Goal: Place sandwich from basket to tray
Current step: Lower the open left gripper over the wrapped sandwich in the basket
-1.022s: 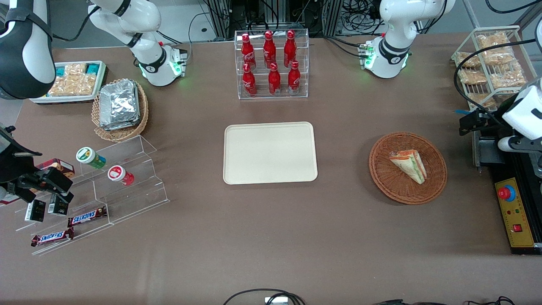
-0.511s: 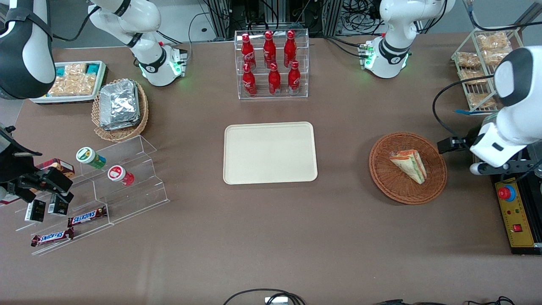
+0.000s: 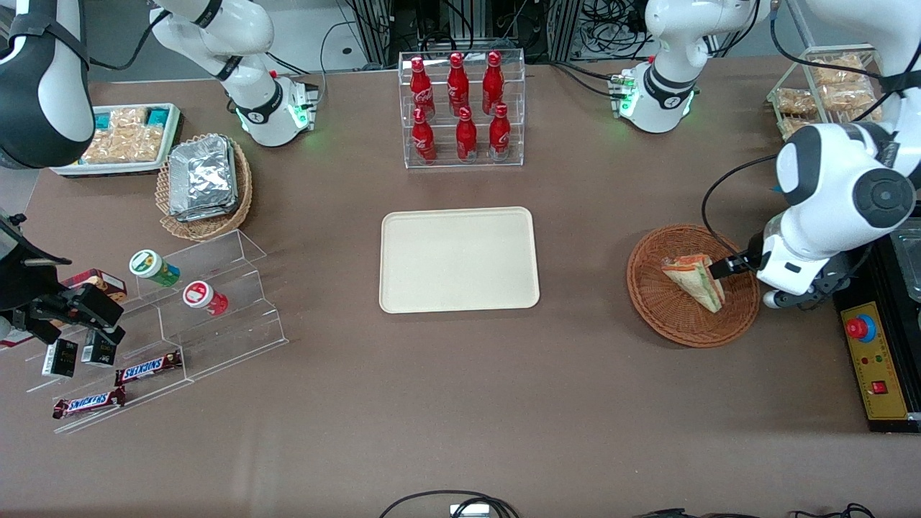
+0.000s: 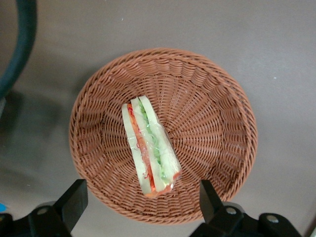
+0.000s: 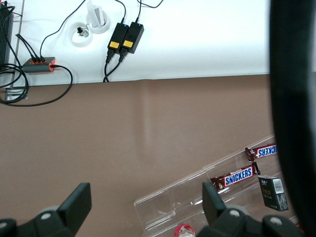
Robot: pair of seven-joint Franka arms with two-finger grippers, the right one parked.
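Note:
The sandwich (image 3: 694,282) is a wrapped wedge with green and red-orange filling. It lies in the reddish-brown wicker basket (image 3: 669,316) toward the working arm's end of the table. The left gripper (image 3: 722,270) hangs above the basket's edge, over the sandwich's wide end. In the left wrist view the sandwich (image 4: 150,145) lies in the basket (image 4: 212,98), and the gripper (image 4: 143,207) is open and empty, its black fingers (image 4: 74,202) spread wider than the sandwich, above the basket's rim. The cream-beige tray (image 3: 459,259) lies bare at the table's middle.
A clear rack of red bottles (image 3: 461,108) stands farther from the camera than the tray. A wire rack of bagged snacks (image 3: 827,93) and a control box with a red button (image 3: 874,360) flank the working arm. A tan basket with foil packets (image 3: 205,183) and an acrylic shelf (image 3: 180,316) sit toward the parked arm's end.
The left arm has swung in from the table's edge toward the basket. Its gripper went from beside the basket to above its rim and the sandwich. The sandwich has not moved.

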